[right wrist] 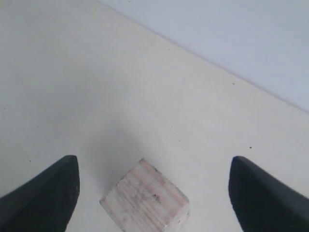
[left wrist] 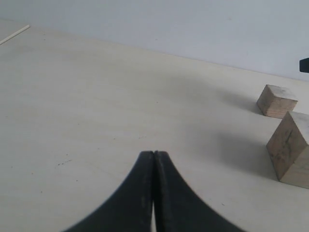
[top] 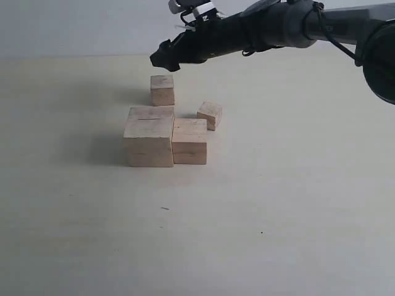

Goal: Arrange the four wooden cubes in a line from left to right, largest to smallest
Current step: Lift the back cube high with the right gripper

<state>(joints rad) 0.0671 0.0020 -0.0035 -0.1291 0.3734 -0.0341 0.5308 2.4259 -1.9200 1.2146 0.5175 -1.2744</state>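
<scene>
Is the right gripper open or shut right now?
Open. In the right wrist view the right gripper has its fingers wide apart, with a wooden cube lying between them, untouched.

In the left wrist view the nearer cube (left wrist: 291, 150) is cut by the frame's edge; a dark scrap (left wrist: 304, 64) there is too little to name. The back cube (right wrist: 145, 202) below the right claw (right wrist: 153, 162) is wholly in frame; the right arm (top: 296, 24) runs off-frame.

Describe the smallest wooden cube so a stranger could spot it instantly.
On the pale table, the largest cube and a medium cube stand side by side. Behind the medium one, to its right, sits the smallest cube, apart from both. It alone is turned at an angle.
</scene>
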